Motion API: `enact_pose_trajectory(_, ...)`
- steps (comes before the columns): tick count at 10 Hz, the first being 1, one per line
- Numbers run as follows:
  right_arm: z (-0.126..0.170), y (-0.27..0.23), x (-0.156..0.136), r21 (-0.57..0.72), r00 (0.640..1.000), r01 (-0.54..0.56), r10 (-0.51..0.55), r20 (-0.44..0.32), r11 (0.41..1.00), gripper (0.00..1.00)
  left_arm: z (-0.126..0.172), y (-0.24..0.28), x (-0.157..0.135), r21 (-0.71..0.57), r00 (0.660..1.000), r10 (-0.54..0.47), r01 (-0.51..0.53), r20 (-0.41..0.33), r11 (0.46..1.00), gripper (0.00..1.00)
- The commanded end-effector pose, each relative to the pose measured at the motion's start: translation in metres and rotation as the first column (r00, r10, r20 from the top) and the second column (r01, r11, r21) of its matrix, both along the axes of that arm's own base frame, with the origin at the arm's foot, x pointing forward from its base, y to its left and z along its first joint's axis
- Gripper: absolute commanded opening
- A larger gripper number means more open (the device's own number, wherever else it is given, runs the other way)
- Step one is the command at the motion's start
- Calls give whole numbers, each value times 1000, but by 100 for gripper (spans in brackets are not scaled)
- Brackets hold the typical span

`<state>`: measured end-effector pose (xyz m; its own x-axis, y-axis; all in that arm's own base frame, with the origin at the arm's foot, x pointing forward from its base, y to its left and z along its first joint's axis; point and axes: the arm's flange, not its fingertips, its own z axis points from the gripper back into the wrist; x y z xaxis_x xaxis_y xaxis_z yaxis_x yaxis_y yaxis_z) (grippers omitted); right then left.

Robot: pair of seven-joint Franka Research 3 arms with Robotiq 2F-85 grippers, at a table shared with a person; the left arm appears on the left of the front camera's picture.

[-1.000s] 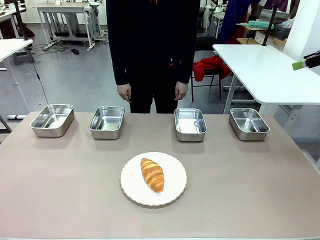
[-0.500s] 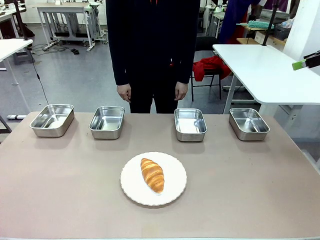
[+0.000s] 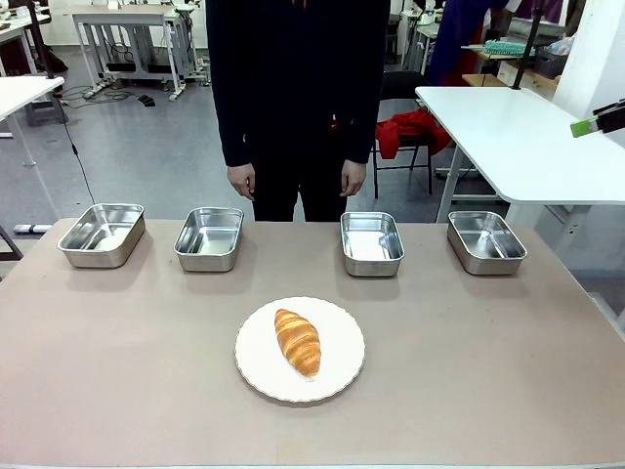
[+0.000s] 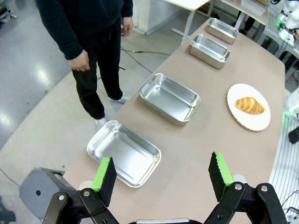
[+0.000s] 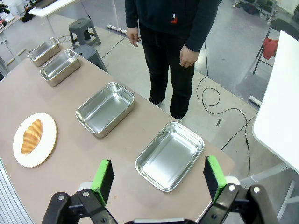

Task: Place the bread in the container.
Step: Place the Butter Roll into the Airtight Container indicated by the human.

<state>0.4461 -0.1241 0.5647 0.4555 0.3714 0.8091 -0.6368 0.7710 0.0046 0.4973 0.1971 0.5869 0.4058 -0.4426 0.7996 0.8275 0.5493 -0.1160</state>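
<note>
Front view: right gripper [image 3: 596,123] cut off

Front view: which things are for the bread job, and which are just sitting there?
For the job:
croissant
left tray, second tray, third tray, right tray: one is the goal, cannot tell which
left gripper and right gripper, both open

Just sitting there:
plate under the croissant
red cloth on a chair
white side table
</note>
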Motion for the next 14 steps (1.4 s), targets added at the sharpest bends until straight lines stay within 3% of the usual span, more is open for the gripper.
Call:
enact_pose_trajectory(1,2,1,0,11,1000,-3,3,14,1000,100,2,-1,-1,-3,1000,0,0,6,1000,100)
enact_pose_trajectory(14,2,1,0,11,1000,-3,3,14,1000,100,2,-1,-1,-3,1000,0,0,6,1000,100)
